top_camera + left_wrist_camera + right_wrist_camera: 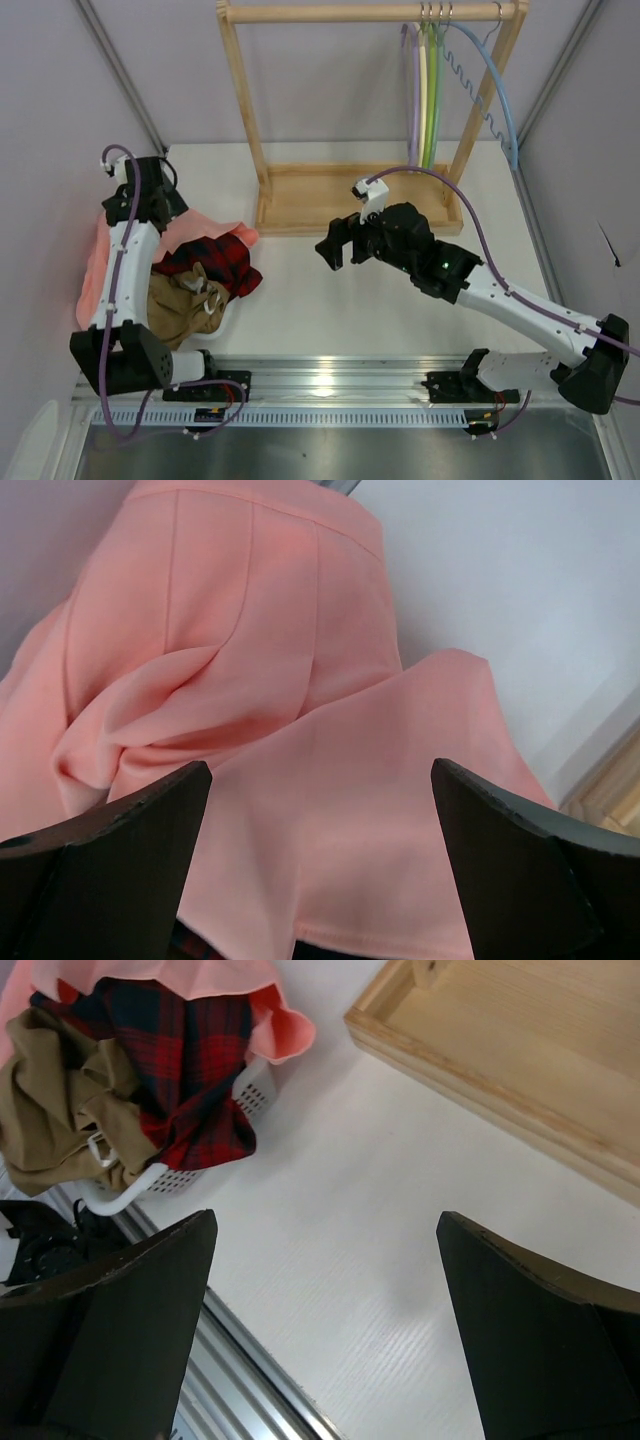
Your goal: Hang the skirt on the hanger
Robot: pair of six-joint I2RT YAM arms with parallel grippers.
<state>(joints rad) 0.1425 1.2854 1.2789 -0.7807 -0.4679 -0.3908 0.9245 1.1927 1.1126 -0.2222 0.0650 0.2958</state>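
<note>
Left gripper is spread wide and empty, with the skirt bunched just past its tips at 12 o'clock, right gripper gapes too, hanger hangs at 1 o'clock.

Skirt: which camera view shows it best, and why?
Left wrist: the skirt fills the frame, pleats and hem clear. The top view shows it small and partly covered; the right wrist catches only a pink edge.

We are seeing the left arm and right arm wearing white shells, black joints and lilac cables; a dark slit is in the wall at three o'clock.
</note>
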